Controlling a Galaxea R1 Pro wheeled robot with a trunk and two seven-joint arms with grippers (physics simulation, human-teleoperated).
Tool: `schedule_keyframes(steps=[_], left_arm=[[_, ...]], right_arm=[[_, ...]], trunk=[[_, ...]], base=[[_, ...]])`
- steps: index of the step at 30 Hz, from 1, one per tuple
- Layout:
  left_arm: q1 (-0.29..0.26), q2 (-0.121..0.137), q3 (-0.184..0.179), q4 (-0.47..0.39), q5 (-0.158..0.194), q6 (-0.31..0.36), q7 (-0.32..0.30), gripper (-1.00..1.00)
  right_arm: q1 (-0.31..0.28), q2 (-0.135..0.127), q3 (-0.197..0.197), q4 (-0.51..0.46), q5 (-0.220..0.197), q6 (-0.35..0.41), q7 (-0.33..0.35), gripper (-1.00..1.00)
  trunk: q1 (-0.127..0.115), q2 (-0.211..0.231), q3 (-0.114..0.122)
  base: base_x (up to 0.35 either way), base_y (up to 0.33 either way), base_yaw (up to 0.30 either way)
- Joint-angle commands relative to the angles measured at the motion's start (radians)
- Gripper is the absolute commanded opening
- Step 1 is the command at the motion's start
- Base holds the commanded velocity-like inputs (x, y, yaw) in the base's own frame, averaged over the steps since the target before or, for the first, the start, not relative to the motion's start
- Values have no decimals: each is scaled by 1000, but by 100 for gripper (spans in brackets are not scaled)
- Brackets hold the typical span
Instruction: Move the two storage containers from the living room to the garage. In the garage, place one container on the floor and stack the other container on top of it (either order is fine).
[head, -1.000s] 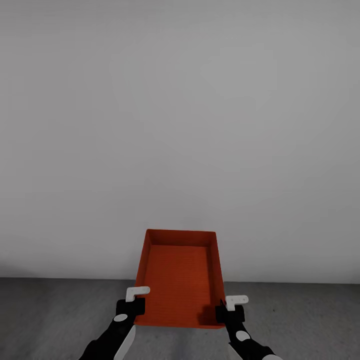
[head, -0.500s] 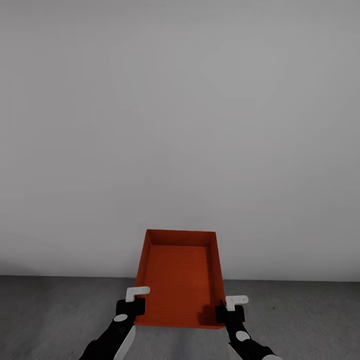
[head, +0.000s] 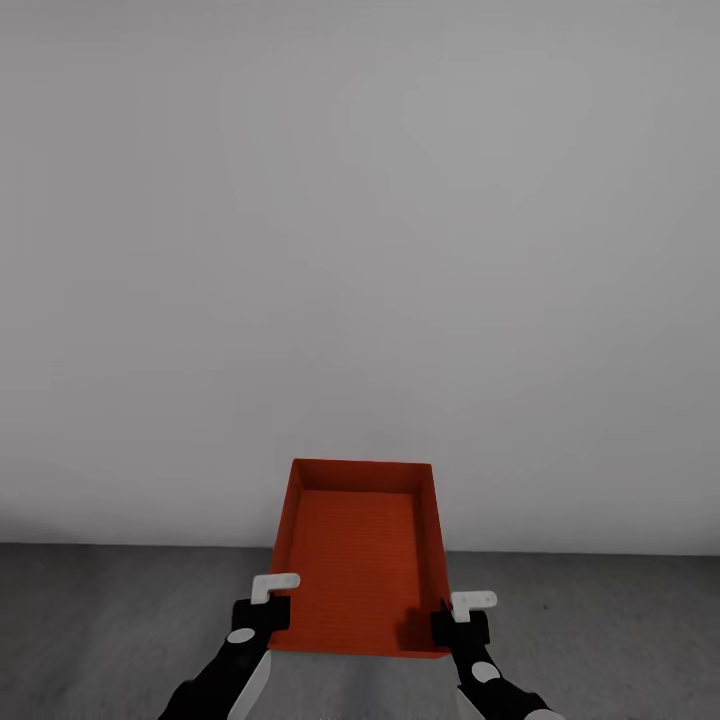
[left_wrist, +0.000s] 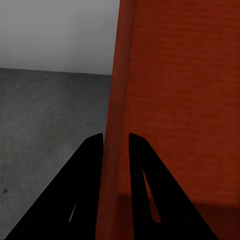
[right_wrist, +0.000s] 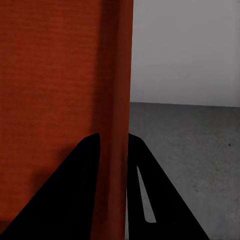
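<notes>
I hold one red-orange storage container (head: 358, 555) in front of me, above the dark grey concrete floor (head: 120, 620) of the garage. My left gripper (head: 270, 612) is shut on its left wall near the front corner. In the left wrist view that wall (left_wrist: 116, 125) stands pinched between the two black fingers (left_wrist: 87, 170). My right gripper (head: 450, 622) is shut on the right wall near the front corner. The right wrist view has this wall (right_wrist: 117, 100) clamped between its black fingers (right_wrist: 85, 175). The container is open on top and holds nothing.
A plain white wall (head: 360, 250) rises straight ahead and meets the concrete floor just behind the container. Bare floor stretches to both sides, seen past the bin in the left wrist view (left_wrist: 45, 115) and the right wrist view (right_wrist: 190, 145).
The line where wall meets floor has risen slightly in the head view, so the camera has shifted a little. Container and grippers hold the same place in the picture.
</notes>
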Motion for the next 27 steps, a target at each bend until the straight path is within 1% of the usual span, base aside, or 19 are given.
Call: schedule_keyframes(steps=[1,27], left_arm=[[0,1,-5,-1,14,5,13,-100],[0,3,-5,2,17,4,10,-100]], right_arm=[[-1,1,-23,-15,22,-65,-5,-100],[-1,0,-23,-15,22,-65,-5,-100]], trunk=[[0,-1,-3],[0,-1,-45]], base=[[0,0,0],[0,0,0]])
